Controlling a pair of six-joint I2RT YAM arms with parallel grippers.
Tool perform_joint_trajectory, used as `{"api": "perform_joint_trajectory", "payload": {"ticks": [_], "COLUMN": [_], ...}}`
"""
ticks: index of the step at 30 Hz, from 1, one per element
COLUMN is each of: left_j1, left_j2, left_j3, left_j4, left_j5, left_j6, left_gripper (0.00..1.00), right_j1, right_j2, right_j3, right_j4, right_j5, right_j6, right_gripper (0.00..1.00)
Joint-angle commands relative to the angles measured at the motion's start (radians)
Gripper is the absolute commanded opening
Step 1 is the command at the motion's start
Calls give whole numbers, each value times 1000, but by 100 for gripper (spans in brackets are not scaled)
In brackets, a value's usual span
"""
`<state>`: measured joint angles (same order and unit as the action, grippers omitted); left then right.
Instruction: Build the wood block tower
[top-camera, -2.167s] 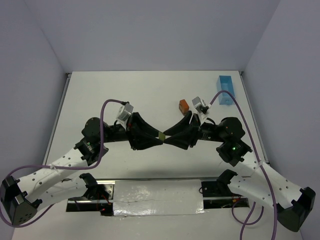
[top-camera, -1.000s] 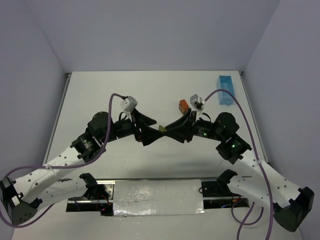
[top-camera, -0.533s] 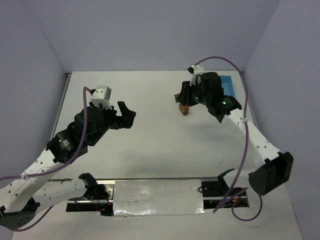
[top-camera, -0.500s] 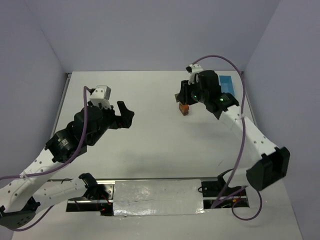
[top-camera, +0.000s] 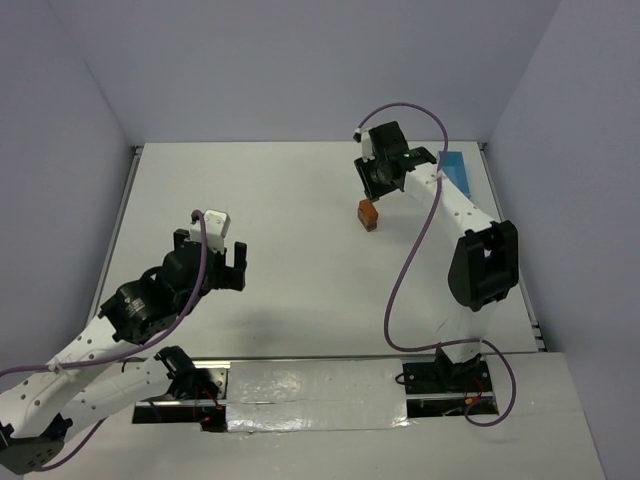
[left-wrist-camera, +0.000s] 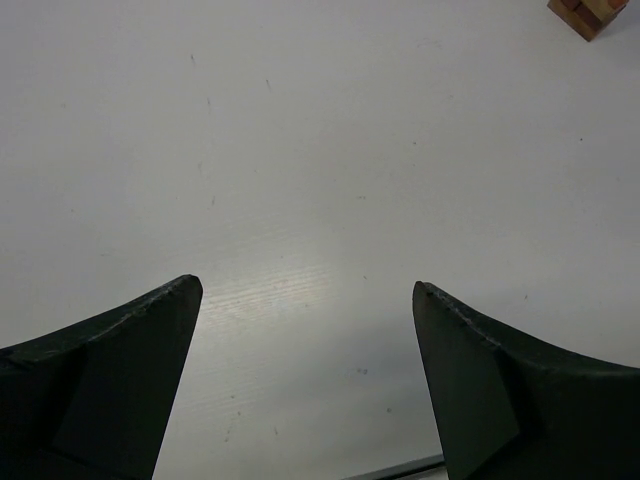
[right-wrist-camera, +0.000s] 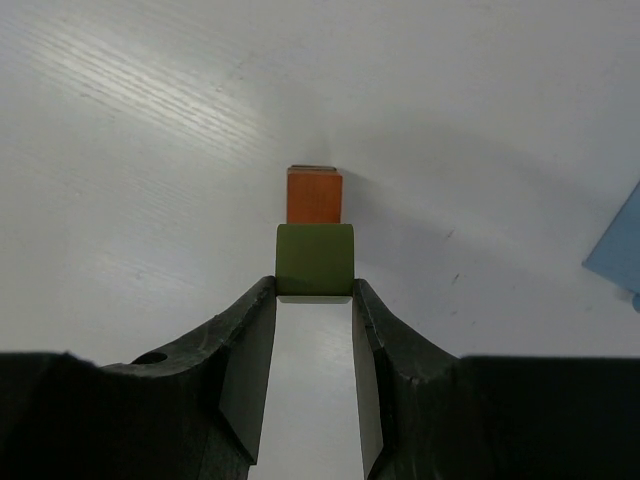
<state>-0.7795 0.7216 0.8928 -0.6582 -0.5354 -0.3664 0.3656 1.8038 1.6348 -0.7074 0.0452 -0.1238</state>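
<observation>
The wood block tower (top-camera: 369, 215) stands at the back right of the table, an orange block (right-wrist-camera: 314, 196) on top and darker blocks beneath. My right gripper (right-wrist-camera: 314, 290) is shut on an olive green block (right-wrist-camera: 315, 262), pinched at the fingertips. In the right wrist view the orange block shows just beyond it. From above, the right gripper (top-camera: 375, 182) hangs just behind the tower, and the olive block is hidden there. My left gripper (left-wrist-camera: 308, 290) is open and holds nothing; it is held up over the left middle of the table. The tower (left-wrist-camera: 590, 12) shows far off in its wrist view's top right corner.
A light blue tray (top-camera: 455, 165) lies at the back right corner, to the right of the tower; its edge shows in the right wrist view (right-wrist-camera: 618, 250). The right arm's elbow (top-camera: 482, 262) rises high over the right side.
The two grippers met mid-table at the olive block. Since then the right gripper has carried it to the tower at the back right, and the left arm has drawn back toward the near left, open.
</observation>
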Motion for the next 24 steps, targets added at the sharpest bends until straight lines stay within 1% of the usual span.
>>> {"api": "perform_joint_trajectory", "payload": {"ticks": [1, 6, 16, 24], "left_j1": [6, 6, 9, 11], "left_j2": [-22, -10, 1, -1], "left_j3": [5, 3, 1, 0], "left_j4": [69, 71, 69, 69], "left_j5": [18, 25, 29, 31], "left_j6": [14, 14, 15, 15], "left_gripper": [100, 100, 99, 99], "right_j1": [-31, -31, -14, 3], "right_j2": [18, 23, 80, 126], "right_j3": [54, 2, 19, 42], "right_j4": [-23, 42, 34, 8], "right_j5": [2, -28, -8, 16], "right_j6": [-42, -42, 0, 6], "right_gripper": [1, 5, 11, 12]}}
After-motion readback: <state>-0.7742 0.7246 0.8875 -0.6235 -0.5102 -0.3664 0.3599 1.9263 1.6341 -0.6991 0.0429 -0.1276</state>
